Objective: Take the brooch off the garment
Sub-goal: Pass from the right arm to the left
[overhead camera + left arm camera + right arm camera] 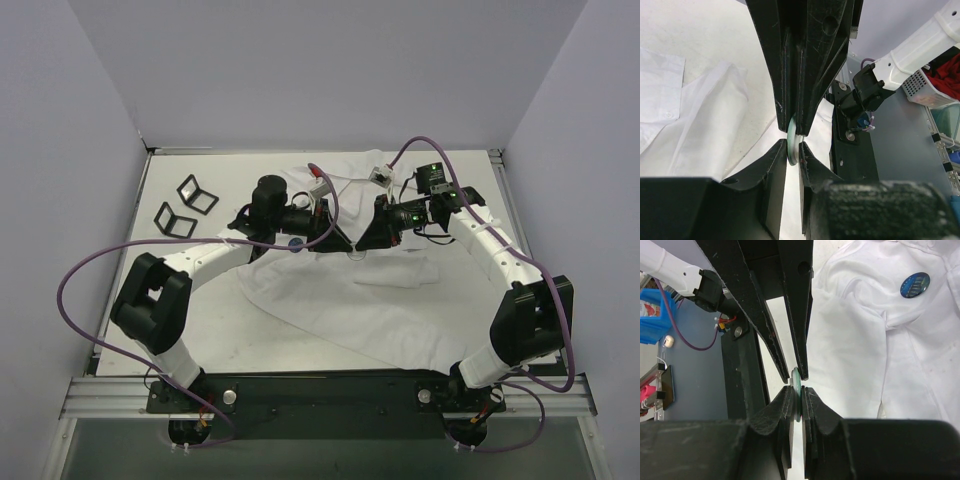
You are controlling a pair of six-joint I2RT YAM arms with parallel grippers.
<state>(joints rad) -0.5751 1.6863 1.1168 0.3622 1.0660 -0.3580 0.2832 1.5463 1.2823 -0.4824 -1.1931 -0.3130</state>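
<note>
The white garment [370,300] lies spread across the table's middle. Above it both grippers meet tip to tip. My right gripper [798,390] is shut on a thin round green-and-white brooch [797,376], held on edge. My left gripper [793,146] straddles the same brooch [792,142] from the opposite side. Its jaws are narrowly apart, close to the disc's faces. From above, the brooch shows faintly where the left gripper [345,243] and right gripper [364,243] meet. Whether the brooch is still joined to the cloth I cannot tell.
A dark blue round badge [915,285] sits on the garment [860,340] further off. Two black square frames [197,193] stand at the table's back left. A small white-and-red cable plug sits on my left gripper. Purple cables loop off both arms.
</note>
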